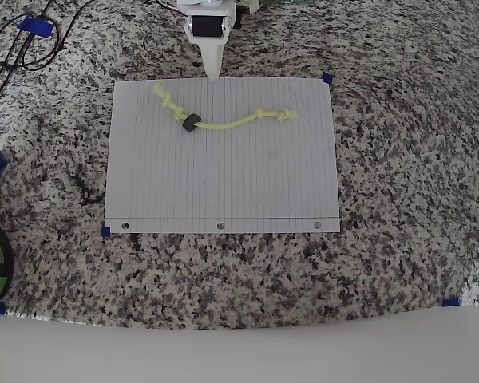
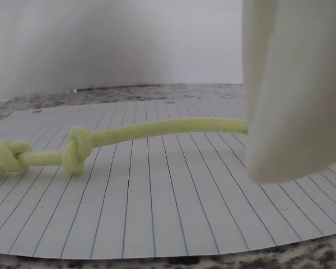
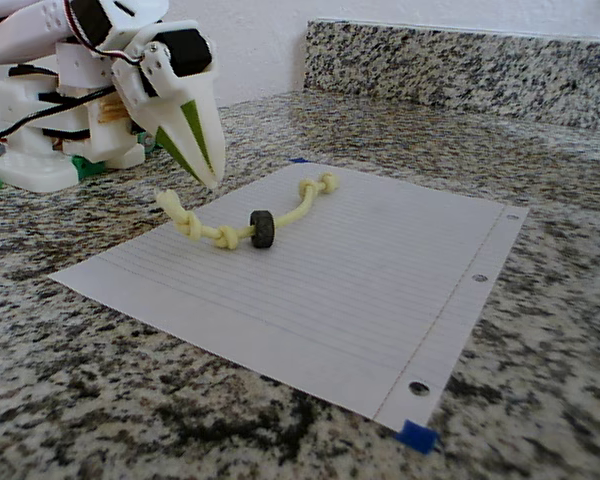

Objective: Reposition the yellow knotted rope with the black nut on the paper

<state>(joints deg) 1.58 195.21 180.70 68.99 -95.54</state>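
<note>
Rope (image 1: 223, 122), yellow and knotted, lay across the far half of the lined paper (image 1: 223, 183) in the overhead view, sagging slightly between a pair of knots at its left end and another pair at its right. A black nut (image 1: 191, 122) sat threaded on it just right of the left knots, resting on the sheet.

My gripper (image 1: 213, 72) hung at the far edge of the paper, tip pointing down, just beyond the rope's middle stretch and not touching it. In the fixed view the tip (image 3: 208, 178) stood above and slightly behind the rope's left end (image 3: 170, 205), with the nut (image 3: 263, 228) a little nearer the camera. The fingers appeared closed together to a single point and held nothing. The wrist view showed one pale finger (image 2: 291, 89) low over the paper (image 2: 157, 207), the rope (image 2: 157, 128) running out leftward from behind it to two knots (image 2: 78, 147).

The step in hand, as I judged it, was the approach to a first grasp. To do it well I would open the fingers before descending, straddle the cord beside a knot so it cannot slip through, and close gently. Lifting only a little should keep the nut from sliding and the sheet from dragging.
</note>
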